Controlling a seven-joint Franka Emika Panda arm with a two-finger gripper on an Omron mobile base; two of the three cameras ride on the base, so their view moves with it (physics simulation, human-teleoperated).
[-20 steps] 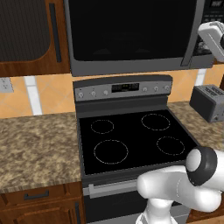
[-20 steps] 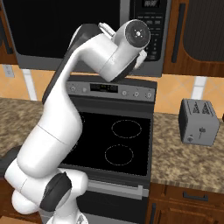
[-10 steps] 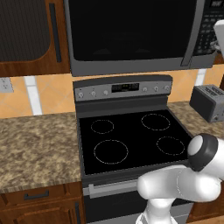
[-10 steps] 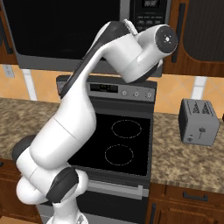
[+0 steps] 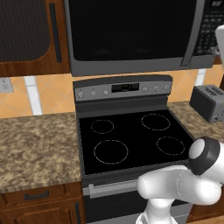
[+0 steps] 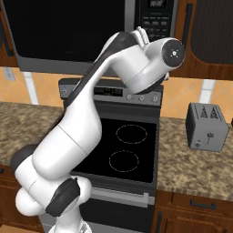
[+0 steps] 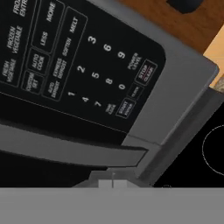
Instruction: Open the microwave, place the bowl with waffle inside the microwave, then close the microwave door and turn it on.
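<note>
Three views, three different stories. From the left base view I get the microwave [image 5: 131,35] whole: door [image 5: 127,33] closed flat, dark window, grey handle bar [image 5: 191,33] upright at the door's right edge, keypad [image 5: 208,30] strip beyond it. Below sits the stove [image 5: 131,135] with four burner rings, and a toaster [image 5: 209,103] on the counter [image 5: 35,144] right of it. A sliver of the arm's white hand cuts in at the right edge, level with the keypad.

The right base view has the arm [image 6: 82,136] arching up across the stove, its wrist raised against the microwave's lower right corner, in front of the keypad [image 6: 156,20]. The toaster [image 6: 207,126] stands well apart on the right counter. The finger tips peek up just above the wrist here.

The hand view is rolled; it sits close on the keypad [image 7: 87,65], so I can read number keys and the function labels. The handle [image 7: 65,148] crosses the frame as a grey bar just beneath, and one burner ring shows at the right edge. The gripper [image 7: 113,183] rises at the bottom edge, jaws pressed together, nothing pinched, right by the handle's end; I cannot tell whether it touches.

I cannot make out bowl or waffle through the dark window.
</note>
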